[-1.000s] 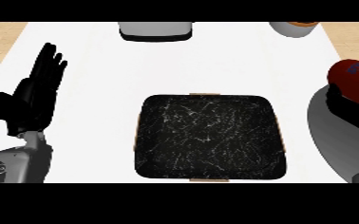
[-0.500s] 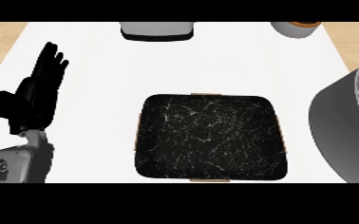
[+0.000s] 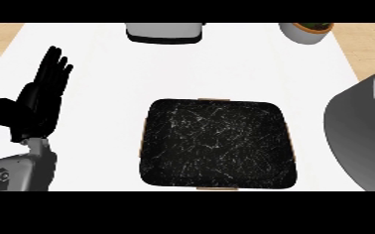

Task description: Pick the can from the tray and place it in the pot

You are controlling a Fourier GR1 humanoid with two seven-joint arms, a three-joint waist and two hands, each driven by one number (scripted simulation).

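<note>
Since one second ago the red can, then visible at the right edge of the head view above the grey pot, has gone from sight, and more of the pot shows [image 3: 355, 139] at the right edge. Half a second ago the pot already filled the right edge much as it does now. The left hand, the tray and the items at the far edge stand where they stood.

The can shows nowhere in the current view, so its position, its long axis and the way it points cannot be told. The right hand is likewise not visible; only the large grey pot covers the right edge of the surface [image 3: 219, 64].

The left hand [image 3: 40, 101] shows at the left edge of the surface, fingers straight and pointing toward the far edge, holding nothing. Its grey forearm enters at the lower left corner.

The tray [image 3: 218, 141] lies near the middle of the surface, toward the near edge. It is a dark, speckled, rounded square with a thin tan rim showing along its far, near and side edges. Nothing is seen lying in it.

At the far edge, left of centre, stands a grey toaster [image 3: 164, 32], cut off by the top of the view. Near the far right corner stands a pale plant pot [image 3: 306, 31], also partly cut off.
</note>
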